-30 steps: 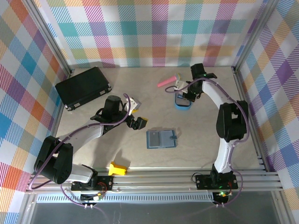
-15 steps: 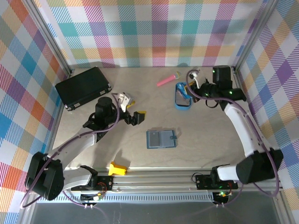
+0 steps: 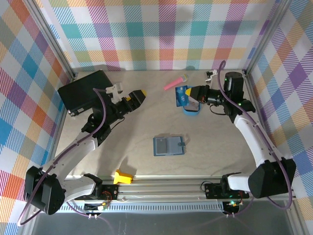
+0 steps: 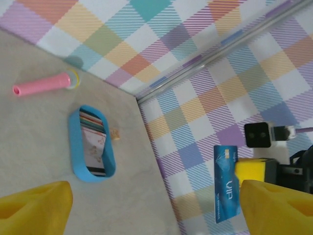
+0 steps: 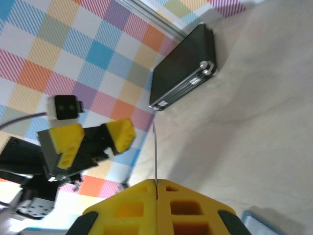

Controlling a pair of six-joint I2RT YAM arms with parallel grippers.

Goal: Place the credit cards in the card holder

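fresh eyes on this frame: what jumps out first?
The right gripper, just right of centre toward the back of the table, is shut on a blue credit card, lifted off the table by the bright blue tray. The left gripper hangs open facing it, and the teal card holder lies flat mid-table, apart from both.

Teal card holder [image 3: 169, 146] open flat; blue card [image 3: 182, 96] aloft.
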